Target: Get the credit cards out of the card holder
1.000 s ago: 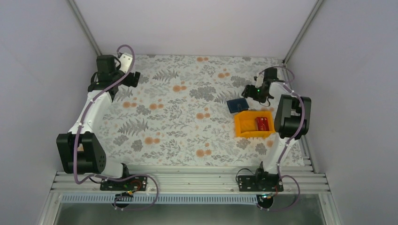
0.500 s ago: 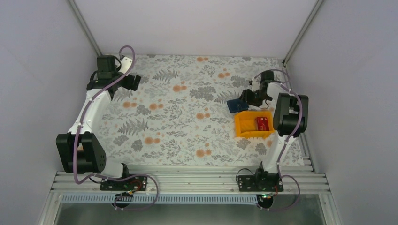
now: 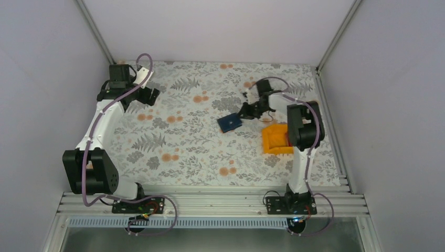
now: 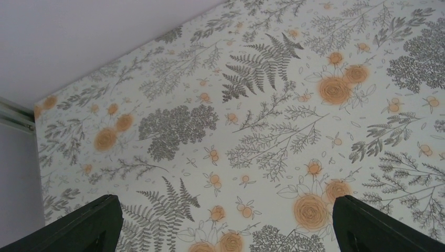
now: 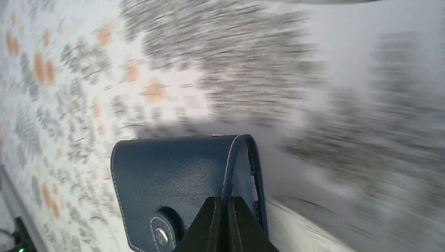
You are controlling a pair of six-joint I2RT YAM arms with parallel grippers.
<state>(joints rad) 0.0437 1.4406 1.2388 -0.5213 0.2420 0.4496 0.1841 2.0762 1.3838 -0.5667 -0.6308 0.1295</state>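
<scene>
The card holder (image 3: pixel 230 123) is a dark navy wallet right of the table's middle. In the right wrist view the card holder (image 5: pixel 173 178) shows white stitching, a snap tab at the lower left and a lighter blue inside along its right edge. My right gripper (image 5: pixel 227 220) is shut on one leaf of it at that edge. From above, the right gripper (image 3: pixel 245 112) sits at the holder's far right corner. No credit cards show in any view. My left gripper (image 4: pixel 225 231) stands open over bare cloth, at the far left from above (image 3: pixel 149 94).
An orange plastic bin (image 3: pixel 274 140) stands just right of the holder, half hidden under my right arm (image 3: pixel 299 126). The floral cloth (image 3: pixel 183 136) covers the table. White walls close in the back and both sides.
My right gripper has shut on the card holder and carried it left, from beside the orange bin toward the table's middle. The right wrist view is blurred by motion. The left arm barely shifted.
</scene>
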